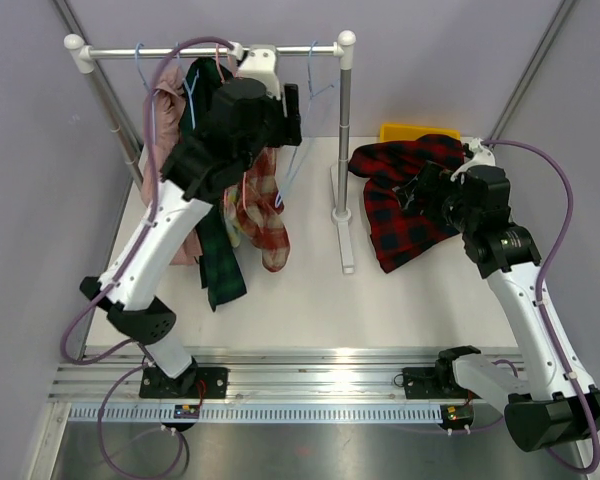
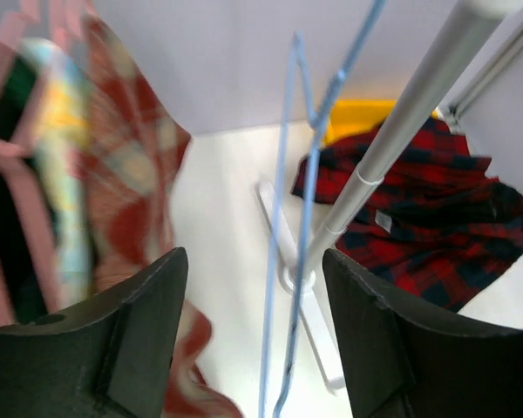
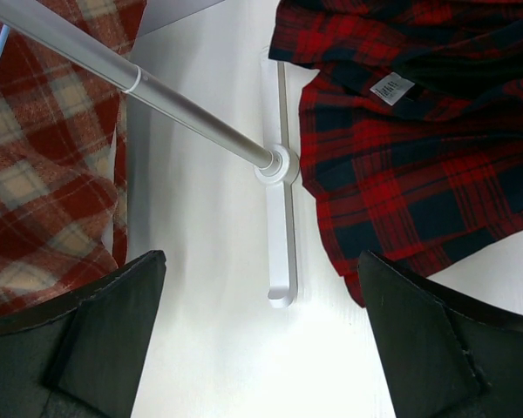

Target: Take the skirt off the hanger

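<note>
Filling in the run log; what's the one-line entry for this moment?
left gripper open, blue hanger between jaws | right gripper open over table | red plaid skirt lying on table, off hanger

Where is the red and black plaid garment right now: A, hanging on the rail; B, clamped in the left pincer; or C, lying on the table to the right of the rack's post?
C: the red and black plaid garment lies spread on the table, beside the rack's post.
</note>
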You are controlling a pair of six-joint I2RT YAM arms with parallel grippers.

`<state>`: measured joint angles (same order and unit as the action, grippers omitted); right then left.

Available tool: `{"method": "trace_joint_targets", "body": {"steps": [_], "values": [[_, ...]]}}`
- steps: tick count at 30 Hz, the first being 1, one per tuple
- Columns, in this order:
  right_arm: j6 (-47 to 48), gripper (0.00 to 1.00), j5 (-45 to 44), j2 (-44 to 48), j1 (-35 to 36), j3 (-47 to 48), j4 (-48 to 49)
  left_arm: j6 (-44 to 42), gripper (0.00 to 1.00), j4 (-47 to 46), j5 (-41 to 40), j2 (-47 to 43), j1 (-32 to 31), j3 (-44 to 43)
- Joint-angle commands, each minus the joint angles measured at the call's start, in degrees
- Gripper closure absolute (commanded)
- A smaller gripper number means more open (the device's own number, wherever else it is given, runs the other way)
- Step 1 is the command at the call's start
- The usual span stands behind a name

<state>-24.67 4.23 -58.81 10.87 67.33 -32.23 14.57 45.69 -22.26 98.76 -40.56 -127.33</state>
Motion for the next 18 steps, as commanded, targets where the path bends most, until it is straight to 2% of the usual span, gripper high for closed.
{"method": "trace_joint_targets", "body": {"steps": [1, 3, 5, 9, 18], "values": [[-0.7, 0.01, 2.1, -0.2, 0.3, -0.7, 3.0, -3.1, 0.31, 0.1, -4.5, -8.0, 1.6, -1.5], [-0.7, 0.01, 2.2, -0.2, 0.3, -0.8, 3.1, -2.0, 0.32, 2.5, -3.8, -9.2, 4.8, -1.0], [-0.6, 0.00, 1.9, -0.2, 0.3, -0.8, 2.9, -1.1, 0.36, 3.8, -1.9, -9.6, 7.1, 0.3], [0.0, 0.01, 1.5, 0.0, 0.3, -0.9, 2.3, 0.4, 0.43, 1.6, 2.3, -11.8, 10.5, 8.8], [1.2, 0.00, 0.1, -0.2, 0.3, -1.9, 1.7, 1.8, 0.55, -1.7, 6.6, -10.8, 11.6, 13.1]]}}
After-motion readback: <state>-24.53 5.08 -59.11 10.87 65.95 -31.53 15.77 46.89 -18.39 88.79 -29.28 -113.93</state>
